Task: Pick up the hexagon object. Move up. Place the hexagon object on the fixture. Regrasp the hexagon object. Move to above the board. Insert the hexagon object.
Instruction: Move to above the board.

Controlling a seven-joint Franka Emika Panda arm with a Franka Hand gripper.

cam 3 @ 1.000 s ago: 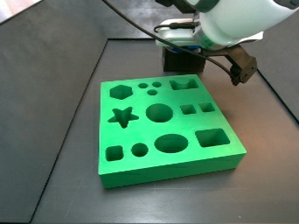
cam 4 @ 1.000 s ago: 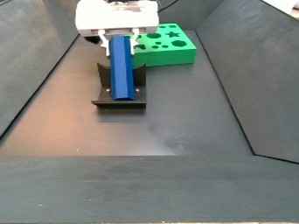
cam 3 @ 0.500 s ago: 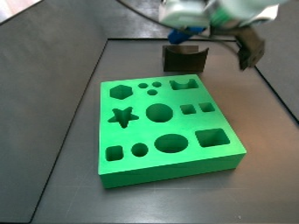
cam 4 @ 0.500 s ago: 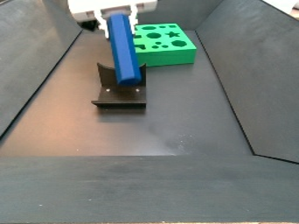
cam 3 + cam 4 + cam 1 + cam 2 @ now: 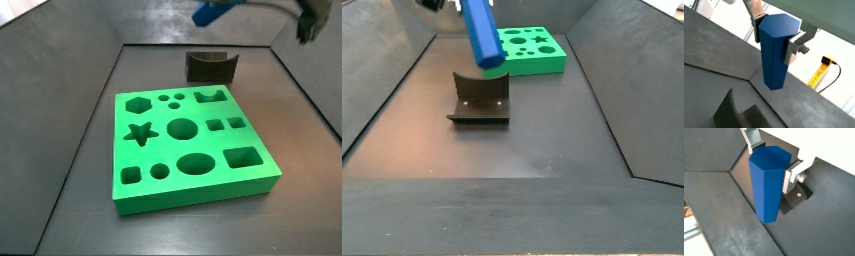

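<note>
The gripper (image 5: 777,31) is high above the floor, and its silver fingers (image 5: 794,174) are closed on the upper part of the blue bar (image 5: 769,183), as both wrist views show. The bar hangs in the air, tilted, with its lower end free and touching nothing. In a side view the bar (image 5: 481,34) is above the fixture (image 5: 480,98), clear of it. In a side view only the tip of the bar (image 5: 214,11) shows at the upper edge, above the fixture (image 5: 211,66). The green board (image 5: 191,148) lies flat on the floor, just beside the fixture, with all its holes empty.
</note>
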